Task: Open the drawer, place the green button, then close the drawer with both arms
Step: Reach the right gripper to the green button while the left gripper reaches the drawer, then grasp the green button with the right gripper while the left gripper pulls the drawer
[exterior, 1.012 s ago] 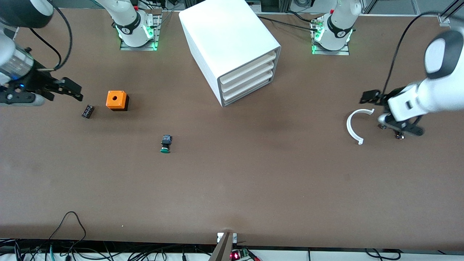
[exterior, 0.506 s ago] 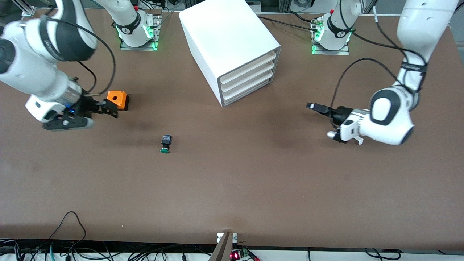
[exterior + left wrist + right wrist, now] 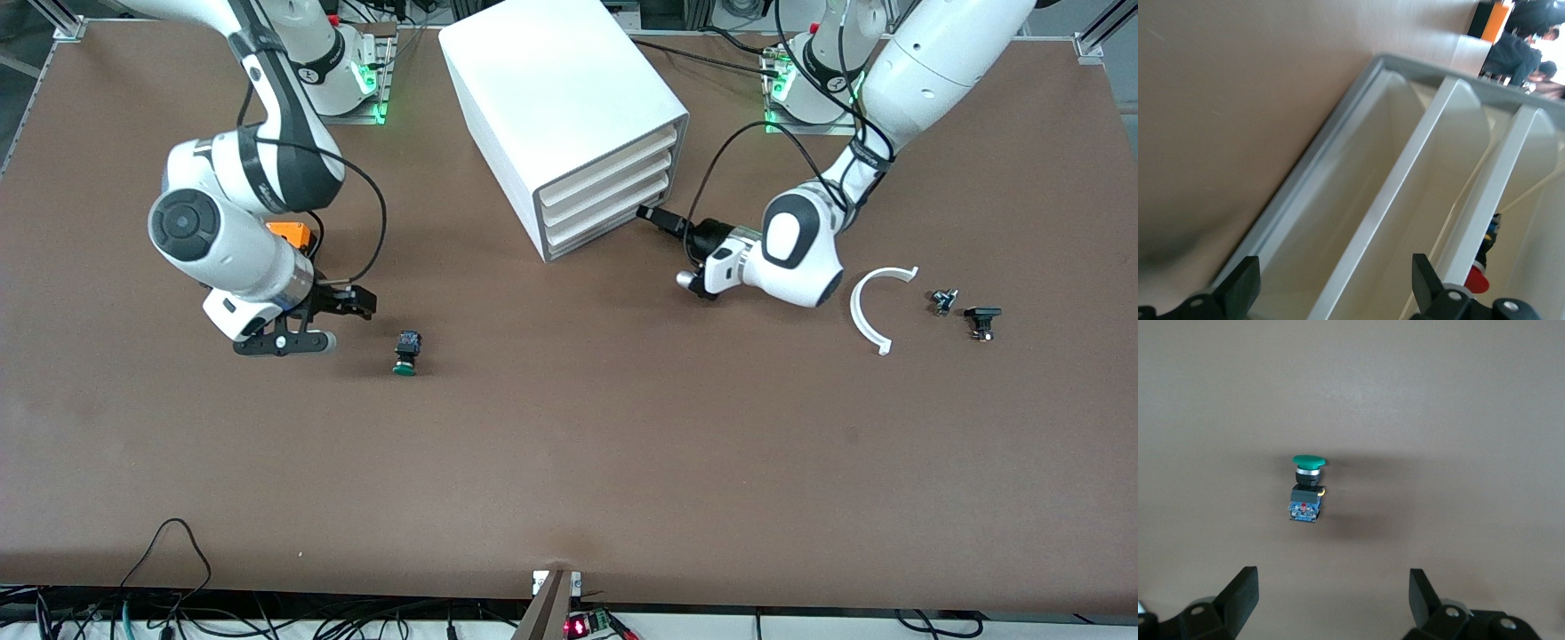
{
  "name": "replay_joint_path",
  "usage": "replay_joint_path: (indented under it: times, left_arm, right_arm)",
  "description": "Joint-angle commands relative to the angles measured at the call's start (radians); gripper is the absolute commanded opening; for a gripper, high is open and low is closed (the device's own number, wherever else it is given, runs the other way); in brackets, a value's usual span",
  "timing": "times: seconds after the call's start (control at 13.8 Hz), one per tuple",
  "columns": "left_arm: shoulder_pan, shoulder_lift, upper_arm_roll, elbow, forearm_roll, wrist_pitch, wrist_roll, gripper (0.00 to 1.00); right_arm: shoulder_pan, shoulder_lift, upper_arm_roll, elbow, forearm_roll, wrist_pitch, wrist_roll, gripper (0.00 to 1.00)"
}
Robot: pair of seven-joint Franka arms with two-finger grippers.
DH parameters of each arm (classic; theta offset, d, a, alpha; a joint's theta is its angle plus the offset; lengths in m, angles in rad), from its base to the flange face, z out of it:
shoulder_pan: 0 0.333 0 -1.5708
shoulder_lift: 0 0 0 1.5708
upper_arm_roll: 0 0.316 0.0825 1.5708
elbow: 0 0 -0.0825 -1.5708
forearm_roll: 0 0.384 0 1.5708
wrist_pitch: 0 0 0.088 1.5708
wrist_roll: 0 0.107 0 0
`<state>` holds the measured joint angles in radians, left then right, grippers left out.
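Note:
The white cabinet stands near the robots' bases. Its four cream drawer fronts look shut, and the drawer is the lowest. My left gripper is open and empty just in front of the lower drawer fronts. In the left wrist view its fingers straddle the drawer. The button, green-capped, lies on its side on the table. My right gripper is open and empty beside it, toward the right arm's end. The right wrist view shows the button ahead of the open gripper.
An orange box sits partly hidden under the right arm. A white curved piece and two small dark components lie toward the left arm's end. The brown table stretches toward the front camera.
Both arms swung in from the table's ends. The right gripper came toward the button, and the left gripper came up to the cabinet's drawer fronts. Both stayed open.

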<state>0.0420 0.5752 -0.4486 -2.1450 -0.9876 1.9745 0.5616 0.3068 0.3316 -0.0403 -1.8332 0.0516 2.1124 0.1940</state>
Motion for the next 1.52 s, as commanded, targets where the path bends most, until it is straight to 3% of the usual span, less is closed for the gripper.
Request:
replay_joint_path:
  times: [0.0, 0.22, 0.58, 0.65, 0.72, 0.8, 0.94, 1.08, 1.23, 1.45]
  left_arm:
    - [-0.007, -0.021, -0.036, -0.055, -0.084, 0.012, 0.040, 1.00]
    - [-0.014, -0.014, -0.070, -0.085, -0.105, 0.104, 0.040, 0.94]
    - [-0.037, -0.003, -0.073, -0.095, -0.106, 0.147, 0.038, 0.77]
    - [-0.039, -0.002, -0.073, -0.098, -0.109, 0.149, 0.038, 0.60]
    - [-0.039, -0.003, -0.073, -0.104, -0.111, 0.149, 0.038, 0.31]
    - [-0.037, -0.003, -0.071, -0.104, -0.111, 0.149, 0.038, 0.15]
    - [-0.025, -0.014, -0.068, -0.104, -0.097, 0.147, 0.040, 0.00]
    - [0.007, -0.028, -0.059, -0.096, -0.092, 0.150, 0.049, 0.00]
    - [0.028, -0.046, 0.010, -0.055, 0.016, 0.175, 0.049, 0.00]
    - [0.081, -0.048, 0.050, 0.009, 0.096, 0.176, 0.049, 0.00]
  right_arm:
    - [0.005, 0.078, 0.025, 0.002, 0.016, 0.075, 0.022, 1.00]
    - [0.021, 0.150, 0.074, 0.002, 0.016, 0.158, 0.082, 1.00]
    - [0.049, 0.236, 0.073, -0.001, 0.001, 0.276, 0.116, 1.00]
    - [0.049, 0.244, 0.070, -0.006, 0.001, 0.284, 0.116, 1.00]
    - [0.046, 0.247, 0.066, -0.008, 0.002, 0.285, 0.116, 1.00]
    - [0.040, 0.250, 0.066, -0.008, 0.004, 0.285, 0.119, 1.00]
    - [0.034, 0.254, 0.050, -0.008, 0.004, 0.285, 0.122, 1.00]
    - [0.031, 0.265, 0.042, -0.008, 0.007, 0.290, 0.127, 1.00]
    - [0.031, 0.280, 0.039, -0.006, 0.011, 0.302, 0.133, 1.00]
    - [0.031, 0.290, 0.039, -0.008, 0.013, 0.302, 0.146, 1.00]
